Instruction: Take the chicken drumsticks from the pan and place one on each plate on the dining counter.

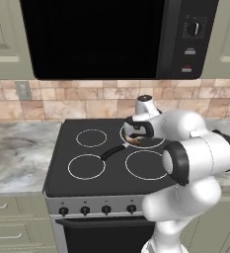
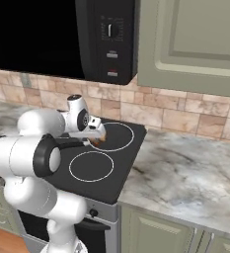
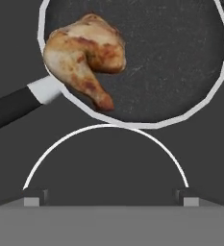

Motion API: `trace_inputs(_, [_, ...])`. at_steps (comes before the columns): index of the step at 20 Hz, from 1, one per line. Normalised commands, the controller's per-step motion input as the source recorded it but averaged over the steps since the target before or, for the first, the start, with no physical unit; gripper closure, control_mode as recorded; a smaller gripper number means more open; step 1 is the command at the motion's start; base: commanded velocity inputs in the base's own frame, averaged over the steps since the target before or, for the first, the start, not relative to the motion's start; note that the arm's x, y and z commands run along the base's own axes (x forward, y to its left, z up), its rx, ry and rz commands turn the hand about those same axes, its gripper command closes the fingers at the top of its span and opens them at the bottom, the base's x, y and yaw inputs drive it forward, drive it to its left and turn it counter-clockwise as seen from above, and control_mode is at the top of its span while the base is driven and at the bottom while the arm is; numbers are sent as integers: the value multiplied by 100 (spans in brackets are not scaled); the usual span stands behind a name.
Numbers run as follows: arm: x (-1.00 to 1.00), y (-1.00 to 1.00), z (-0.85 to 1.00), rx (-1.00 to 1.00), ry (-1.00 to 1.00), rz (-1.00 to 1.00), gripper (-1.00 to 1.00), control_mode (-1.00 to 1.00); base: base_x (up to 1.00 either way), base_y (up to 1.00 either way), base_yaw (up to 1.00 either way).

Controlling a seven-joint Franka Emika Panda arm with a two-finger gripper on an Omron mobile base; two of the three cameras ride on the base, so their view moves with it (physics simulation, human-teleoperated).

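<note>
The chicken drumsticks (image 3: 82,60) lie overlapped in one golden-brown clump at the left inner edge of the pan (image 3: 161,62), close to where its black handle (image 3: 12,109) joins. The pan sits on the stove's back right burner (image 1: 151,142). My gripper (image 3: 111,197) hovers above the pan, open, with nothing between its fingertips (image 3: 34,197). From the base views the hand (image 1: 137,129) points down over the pan, and a bit of meat (image 2: 97,139) shows under it. The plates and the dining counter are out of view.
A black stove top (image 1: 77,148) with white burner rings lies between marbled worktops (image 2: 185,173). A black microwave (image 1: 106,34) hangs low above the stove. A tiled wall (image 1: 62,101) stands behind.
</note>
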Motion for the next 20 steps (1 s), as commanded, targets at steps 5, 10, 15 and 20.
trace_inputs(5, [24, 0, -18, 3, 1, 11, -100, -100, 0, 0, 0])
trace_inputs(10, [36, 0, -17, 5, 5, 9, -100, -100, 0, 0, 0])
trace_inputs(15, [42, 0, -12, 4, 4, 5, -100, -100, 0, 0, 0])
trace_inputs(20, [41, 0, -17, 1, 1, 1, -100, -100, 0, 0, 0])
